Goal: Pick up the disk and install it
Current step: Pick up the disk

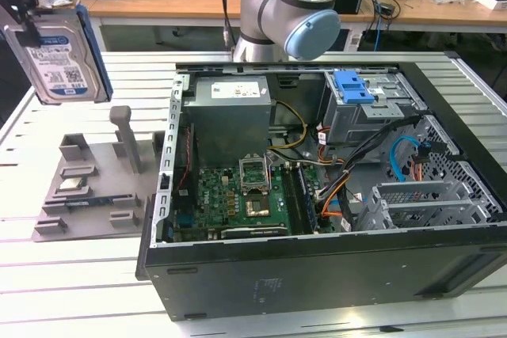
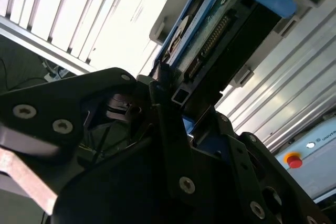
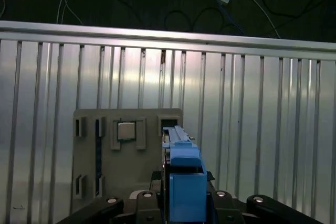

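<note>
My gripper point(image 2: 176, 98) is clenched on the disk point(image 2: 220, 30). In the second wrist view my black fingers point(image 2: 164, 129) press on either side of its near end, with no gap between pad and metal. The connector row and the blue bracket run out away from me. I judge that a grip at one end suits the job, since it leaves the bracket's long sides bare for whatever has to receive them.

In the exterior view the disk point(image 1: 59, 53) hangs in the air over the bench point(image 1: 79, 290), above the end on the exterior view's left. It is nearly upright and a little tilted, with its label facing the camera. It touches nothing but me. The grey moulded stand point(image 1: 91, 184) lies below it on the bench, just beside the open computer case point(image 1: 317, 275). Its upright post is apart from the disk.

In the first wrist view I look down past the disk's edge point(image 3: 181, 166) onto that stand point(image 3: 105, 166). A small silver square part point(image 3: 126, 130) sits in one of its pockets.

The drive cage with its blue latch point(image 1: 352, 89) stands at the far corner of the case, well apart from the disk, so the pick looks done and the install not.
</note>
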### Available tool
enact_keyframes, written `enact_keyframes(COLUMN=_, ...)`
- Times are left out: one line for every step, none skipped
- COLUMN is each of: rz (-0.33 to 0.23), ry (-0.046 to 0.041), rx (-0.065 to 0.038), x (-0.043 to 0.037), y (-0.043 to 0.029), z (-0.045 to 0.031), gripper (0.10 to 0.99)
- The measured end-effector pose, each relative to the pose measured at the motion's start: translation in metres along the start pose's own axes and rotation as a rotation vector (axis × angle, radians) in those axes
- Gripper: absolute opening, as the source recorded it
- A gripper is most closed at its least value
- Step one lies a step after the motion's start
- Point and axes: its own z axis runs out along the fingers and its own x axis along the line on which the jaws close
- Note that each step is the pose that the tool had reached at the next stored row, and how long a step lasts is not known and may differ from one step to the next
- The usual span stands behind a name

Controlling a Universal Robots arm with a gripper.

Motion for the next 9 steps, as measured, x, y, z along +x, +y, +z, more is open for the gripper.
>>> enact_keyframes(rz=0.000, ry=0.0000, rx=0.000, x=-0.0001, y=0.0001, z=-0.0044, gripper=0.369)
enact_keyframes(rz=0.000, ry=-0.0001, rx=0.000, x=-0.0002, y=0.0003, z=-0.0076, gripper=0.369)
enact_keyframes(rz=0.000, ry=-0.0002, rx=0.000, x=-0.0003, y=0.0005, z=-0.0113, gripper=0.369)
enact_keyframes(rz=0.000, ry=-0.0007, rx=0.000, x=-0.0005, y=0.0007, z=-0.0168, gripper=0.369)
enact_keyframes(rz=0.000, ry=-0.0009, rx=0.000, x=-0.0006, y=0.0008, z=-0.0196, gripper=0.369)
enact_keyframes(rz=0.000, ry=-0.0012, rx=0.000, x=-0.0007, y=0.0010, z=-0.0224, gripper=0.369)
enact_keyframes(rz=0.000, ry=-0.0015, rx=0.000, x=-0.0008, y=0.0011, z=-0.0261, gripper=0.369)
enact_keyframes(rz=0.000, ry=-0.0015, rx=0.000, x=-0.0008, y=0.0012, z=-0.0295, gripper=0.369)
enact_keyframes(rz=0.000, ry=-0.0016, rx=0.000, x=-0.0010, y=0.0014, z=-0.0352, gripper=0.369)
